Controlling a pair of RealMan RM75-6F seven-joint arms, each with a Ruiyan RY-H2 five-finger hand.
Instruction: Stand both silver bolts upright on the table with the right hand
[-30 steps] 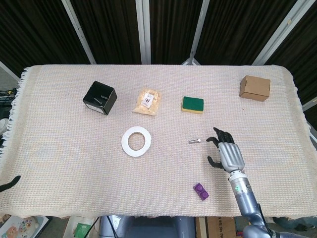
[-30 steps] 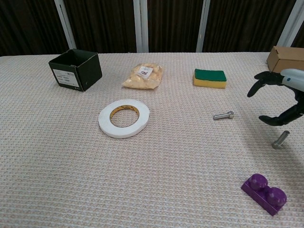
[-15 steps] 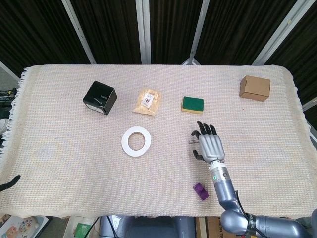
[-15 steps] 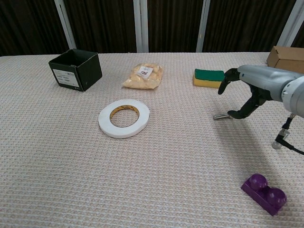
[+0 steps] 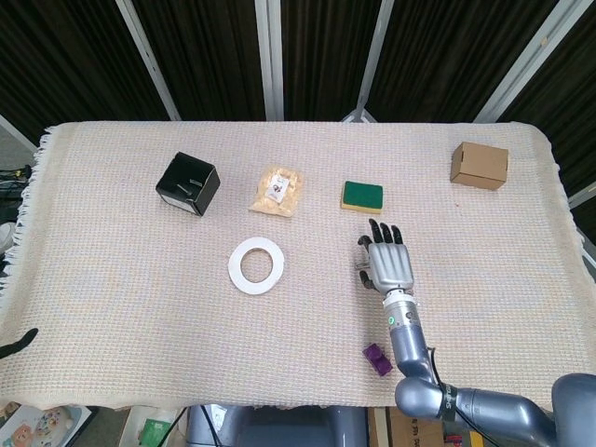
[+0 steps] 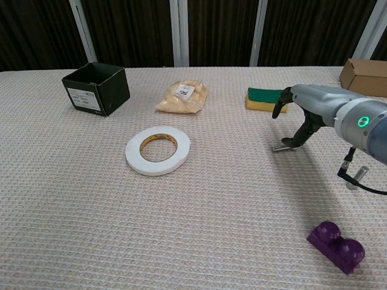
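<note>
The right hand [image 6: 297, 118] sat low over the surface [image 6: 91, 211] with its fingers [image 5: 384, 232] spread fairly wide, holding nothing. One silver bolt [image 6: 281, 147] lay on its side right under the fingertips, only its end poking out, and whether a finger actually touched it couldn't be told. The second bolt [image 6: 357, 177] stood upright on its head, down close by the wrist. The purple brick [image 6: 337, 246] sat nearer the robot than the hand, and the green-topped sponge [image 6: 262, 96] was just beyond the fingertips. The left hand [image 5: 17, 344] barely peeked in at the edge, too little to judge.
</note>
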